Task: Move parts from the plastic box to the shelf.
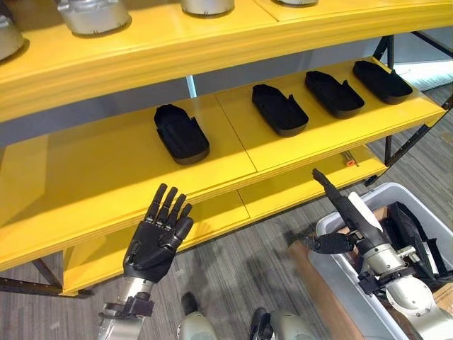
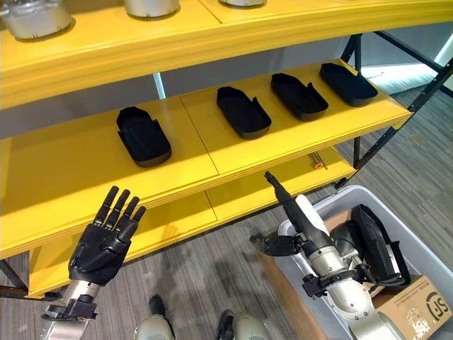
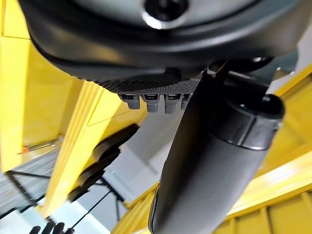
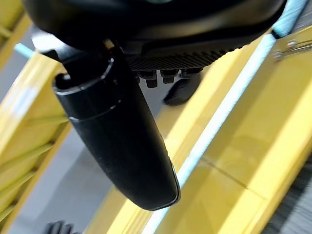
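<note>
Several black moulded parts lie in a row on the yellow middle shelf (image 1: pixel 106 177); the leftmost part (image 1: pixel 181 133) is nearest my left hand. More black parts (image 2: pixel 371 241) lie in the grey plastic box (image 2: pixel 354 195) on the floor at the lower right. My left hand (image 1: pixel 157 237) is open, palm facing inward, holding nothing. My right hand (image 1: pixel 347 216) hovers over the box's far left corner, open, with straight fingers pointing up at the shelf and the thumb out to the side. Its thumb (image 4: pixel 117 136) shows with nothing against it.
Metal cylinders (image 1: pixel 92 14) stand on the top shelf. A lower yellow shelf (image 1: pixel 283 188) carries a small orange-tipped tool (image 1: pixel 348 159). A cardboard box (image 2: pixel 417 308) sits by the plastic box. Black frame legs (image 1: pixel 417 142) stand at the right. Grey carpet lies in front.
</note>
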{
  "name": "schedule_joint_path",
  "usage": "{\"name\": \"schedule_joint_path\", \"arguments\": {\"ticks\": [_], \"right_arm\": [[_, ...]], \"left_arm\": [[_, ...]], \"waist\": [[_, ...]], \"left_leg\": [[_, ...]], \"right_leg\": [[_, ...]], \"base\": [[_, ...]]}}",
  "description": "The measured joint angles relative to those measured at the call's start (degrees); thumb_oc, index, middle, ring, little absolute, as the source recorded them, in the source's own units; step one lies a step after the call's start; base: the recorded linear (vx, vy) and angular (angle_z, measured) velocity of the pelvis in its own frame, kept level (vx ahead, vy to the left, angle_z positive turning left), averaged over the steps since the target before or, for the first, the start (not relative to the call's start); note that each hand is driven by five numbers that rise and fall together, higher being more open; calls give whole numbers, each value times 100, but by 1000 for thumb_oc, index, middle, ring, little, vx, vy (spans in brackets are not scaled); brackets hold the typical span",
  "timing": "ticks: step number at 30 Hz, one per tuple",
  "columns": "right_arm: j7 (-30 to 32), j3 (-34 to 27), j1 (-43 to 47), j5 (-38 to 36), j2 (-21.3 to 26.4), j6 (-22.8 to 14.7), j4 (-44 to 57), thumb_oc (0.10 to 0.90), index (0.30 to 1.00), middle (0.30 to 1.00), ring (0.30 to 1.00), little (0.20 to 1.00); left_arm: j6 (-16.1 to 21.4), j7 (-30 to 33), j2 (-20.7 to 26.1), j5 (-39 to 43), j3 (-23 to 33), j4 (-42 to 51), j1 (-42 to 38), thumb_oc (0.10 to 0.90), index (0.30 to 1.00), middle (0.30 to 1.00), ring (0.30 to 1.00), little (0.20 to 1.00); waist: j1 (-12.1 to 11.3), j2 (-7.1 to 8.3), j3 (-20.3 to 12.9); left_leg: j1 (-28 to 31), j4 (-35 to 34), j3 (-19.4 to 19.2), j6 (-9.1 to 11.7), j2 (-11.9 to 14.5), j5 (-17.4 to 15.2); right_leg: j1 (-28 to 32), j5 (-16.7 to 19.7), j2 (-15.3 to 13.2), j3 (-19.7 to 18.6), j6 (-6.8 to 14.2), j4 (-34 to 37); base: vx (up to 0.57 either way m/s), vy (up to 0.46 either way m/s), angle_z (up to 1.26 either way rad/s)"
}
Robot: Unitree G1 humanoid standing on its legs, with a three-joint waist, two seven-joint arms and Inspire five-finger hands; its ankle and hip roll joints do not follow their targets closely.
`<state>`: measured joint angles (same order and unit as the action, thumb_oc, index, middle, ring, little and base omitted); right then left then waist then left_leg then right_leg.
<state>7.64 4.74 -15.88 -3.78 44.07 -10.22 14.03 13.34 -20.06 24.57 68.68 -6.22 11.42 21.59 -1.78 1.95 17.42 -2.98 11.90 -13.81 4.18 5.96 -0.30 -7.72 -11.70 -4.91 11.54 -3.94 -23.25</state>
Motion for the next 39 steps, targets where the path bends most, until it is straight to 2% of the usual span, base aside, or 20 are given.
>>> {"name": "schedule_joint_path", "arguments": {"ticks": [1, 3, 6, 9, 10, 11, 13, 15, 16, 18, 20, 23, 24, 25, 28, 29, 30, 31, 33, 39], "right_arm": [[61, -9, 30, -101, -34, 34, -84, 900, 1000, 1000, 1000, 1000], [230, -48, -11, -89, -261, 166, -112, 900, 1000, 1000, 1000, 1000], [342, -52, -40, -62, -645, 222, -149, 900, 1000, 1000, 1000, 1000], [204, -49, 30, -76, -693, 285, -136, 900, 1000, 1000, 1000, 1000], [76, -46, 105, -77, -676, 285, -134, 900, 1000, 1000, 1000, 1000], [-91, -28, 251, -95, -608, 291, -141, 900, 1000, 1000, 1000, 1000], [-148, 25, 356, -104, -487, 294, -147, 900, 1000, 1000, 1000, 1000], [-129, 46, 329, -143, -493, 304, -154, 900, 1000, 1000, 1000, 1000], [-50, 88, 347, -196, -596, 298, -229, 900, 1000, 1000, 1000, 1000], [77, 122, 385, -195, -732, 307, -310, 900, 1000, 1000, 1000, 1000], [160, 121, 459, -185, -840, 332, -368, 900, 1000, 1000, 1000, 1000], [199, 121, 456, -133, -854, 490, -378, 900, 1000, 1000, 1000, 1000], [225, 126, 468, -59, -832, 549, -381, 900, 1000, 1000, 1000, 1000], [205, 137, 509, 49, -774, 606, -402, 900, 1000, 1000, 1000, 1000], [14, 135, 531, 140, -608, 679, -402, 900, 1000, 1000, 1000, 1000], [-74, 135, 533, 132, -534, 713, -397, 900, 1000, 1000, 1000, 1000], [-180, 128, 502, 128, -480, 738, -394, 900, 1000, 1000, 1000, 1000], [-219, 121, 578, 119, -406, 790, -537, 900, 1000, 1000, 1000, 1000], [-226, 57, 608, -15, -270, 889, -583, 900, 1000, 1000, 1000, 1000], [-475, -71, 456, -202, -154, 992, -574, 900, 1000, 1000, 1000, 1000]], "left_arm": [[-1, -16, -130, -104, -40, 5, -54, 900, 1000, 1000, 1000, 1000], [-63, -43, -225, -305, -154, 22, -282, 900, 1000, 1000, 1000, 1000], [-165, -61, -157, -507, -303, -20, -603, 900, 1000, 1000, 1000, 1000], [-153, -51, 16, -710, -453, -15, -777, 900, 1000, 1000, 1000, 1000], [-123, -32, 48, -715, -453, -16, -762, 900, 1000, 1000, 1000, 1000], [-34, 31, 92, -739, -462, -27, -745, 900, 1000, 1000, 1000, 1000], [57, 105, 175, -842, -461, -70, -804, 900, 1000, 1000, 1000, 1000], [81, 106, 275, -845, -463, -70, -823, 900, 1000, 1000, 1000, 1000], [97, 95, 373, -844, -489, -138, -874, 900, 1000, 1000, 1000, 1000], [96, 70, 395, -844, -479, -244, -863, 900, 1000, 1000, 1000, 1000], [102, -23, 410, -884, -492, -306, -777, 900, 1000, 1000, 1000, 1000], [104, -79, 380, -888, -510, -321, -663, 900, 1000, 1000, 1000, 1000], [105, -72, 369, -886, -511, -331, -700, 900, 1000, 1000, 1000, 1000], [163, -74, 351, -904, -513, -413, -770, 900, 1000, 1000, 1000, 1000], [203, -74, 432, -991, -360, -464, -740, 900, 1000, 1000, 1000, 1000], [201, -64, 474, -1036, -296, -492, -729, 900, 1000, 1000, 1000, 1000], [200, -69, 704, -1051, -239, -475, -697, 900, 1000, 1000, 1000, 1000], [161, -60, 613, -1049, -267, -593, -670, 900, 1000, 1000, 1000, 1000], [130, -85, 515, -1044, -282, -496, -340, 900, 1000, 1000, 1000, 1000], [-36, -87, 288, -1037, -246, -274, -323, 900, 1000, 1000, 1000, 1000]], "waist": [[-19, -7, -3], [101, -102, -52], [278, 43, -61], [450, 108, -106], [376, 117, -110], [266, 114, -119], [205, 159, -127], [171, 318, -198], [153, 432, -248], [132, 540, -308], [217, 430, -309], [215, 325, -319], [274, 259, -318], [281, 246, -318], [247, 302, -357], [198, 313, -361], [115, 435, -379], [131, 209, -361], [163, -15, -366], [464, -103, -365]], "left_leg": [[83, -37, 202, -225, -309, -194], [280, -436, 207, -498, -531, -372], [510, -674, 129, -556, -620, -298], [568, -763, -299, -639, -583, -296], [618, -832, -528, -664, -542, -280], [624, -813, -917, -708, -427, -299], [616, -732, -1193, -742, -258, -333], [619, -713, -1303, -710, -207, -324], [589, -590, -1408, -684, -114, -315], [516, -367, -1414, -495, -60, -411], [408, -159, -1392, -314, 221, -553], [404, 122, -1657, -243, 608, -609], [397, 161, -1808, -157, 804, -526], [407, 261, -1889, -147, 913, -528], [381, 454, -1938, 45, 1182, -520], [375, 493, -1920, 155, 1292, -491], [327, 628, -1801, 294, 1406, -444], [288, 558, -1473, 328, 1612, -419], [419, 250, -1188, 317, 1741, -198], [813, -410, -1215, 274, 1800, 708]], "right_leg": [[11, 188, 17, -168, 52, 236], [25, 390, 128, -333, 155, 442], [36, 503, 174, -567, 310, 506], [37, 843, 188, -612, 517, 904], [32, 896, 129, -413, 579, 1062], [10, 855, -113, 224, 590, 993], [39, 720, -517, 630, 856, 700], [229, 855, -772, 601, 950, 794], [354, 923, -877, 523, 873, 782], [520, 912, -743, 339, 969, 1066], [462, 952, -554, 220, 959, 1275], [516, 866, -508, 693, 919, 1421], [466, 836, -571, 906, 868, 1149], [307, 694, -860, 920, 790, 608], [341, 676, -1523, 903, 901, 502], [395, 728, -1599, 860, 967, 644], [501, 1130, -1554, 703, 1388, 987], [461, 1070, -1248, 700, 1365, 847], [181, 792, -913, 541, 1143, 489], [-208, 353, -681, 308, 875, -86]], "base": [[-41, 140, -73], [0, 168, -65], [-1, 118, -46], [-77, -20, -57], [-150, -157, -124], [-115, -169, -137], [-95, -141, -101], [-91, -170, -48], [-83, -205, -42], [-1, -221, -34], [74, -342, -49], [25, -408, -62], [70, -529, -50], [124, -619, -44], [120, -519, -29], [114, -428, -33], [168, -505, -37], [180, -497, -51], [188, -401, -67], [133, -286, -32]]}}
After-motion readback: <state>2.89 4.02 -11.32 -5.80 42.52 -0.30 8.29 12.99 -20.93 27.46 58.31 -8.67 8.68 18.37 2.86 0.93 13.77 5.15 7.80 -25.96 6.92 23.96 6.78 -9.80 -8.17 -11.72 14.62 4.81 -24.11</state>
